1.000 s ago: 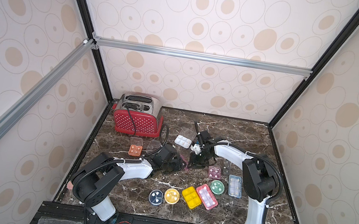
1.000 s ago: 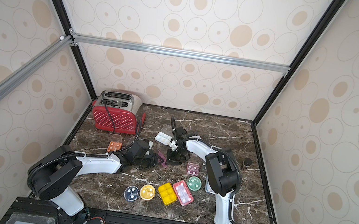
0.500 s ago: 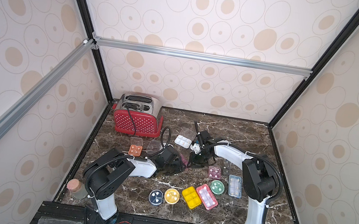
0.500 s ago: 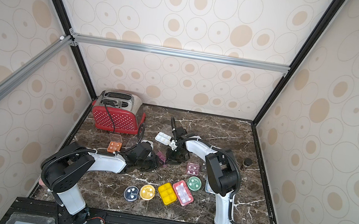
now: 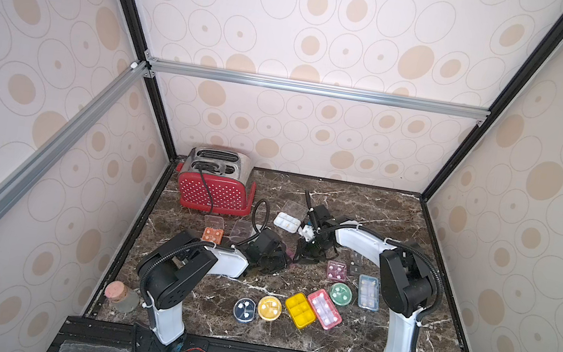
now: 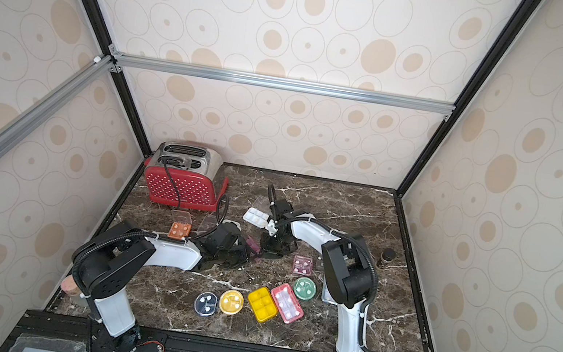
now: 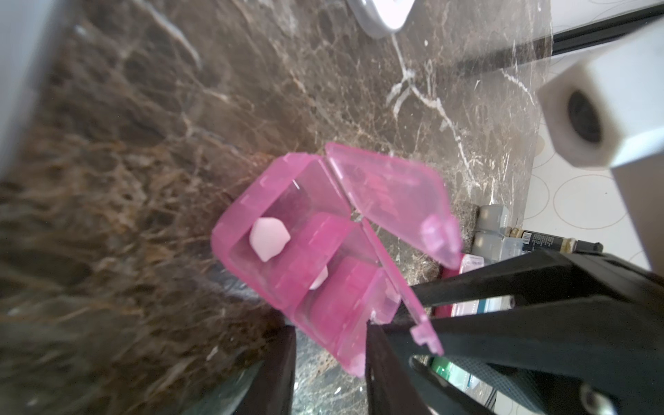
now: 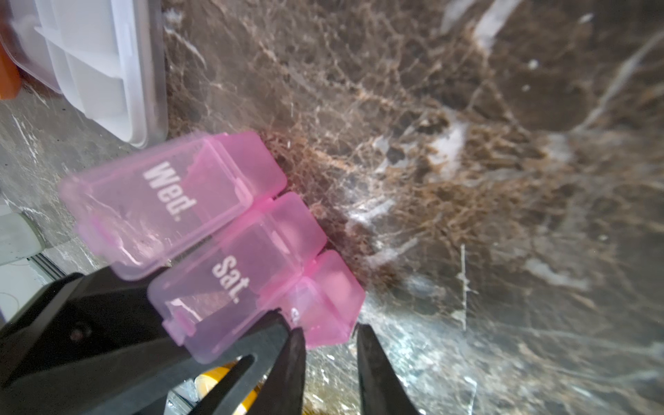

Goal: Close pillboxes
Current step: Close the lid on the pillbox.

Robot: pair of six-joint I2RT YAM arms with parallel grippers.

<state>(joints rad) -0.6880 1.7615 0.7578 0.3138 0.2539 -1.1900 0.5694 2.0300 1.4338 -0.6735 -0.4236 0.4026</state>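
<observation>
Since the left hand (image 7: 328,328) has tightened onto the pink pillbox (image 7: 298,258), right hand (image 8: 328,330) pinches it too, two lids (image 8: 169,204) flipped open.

White shells are seen on the left arm (image 5: 226,262) and right arm (image 5: 358,239); joints, cables and the left gripper (image 7: 330,328) are black.

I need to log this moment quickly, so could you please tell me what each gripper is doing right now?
The left gripper is closed on the pink pillbox.
The right gripper is closed on the same pink pillbox.
</observation>
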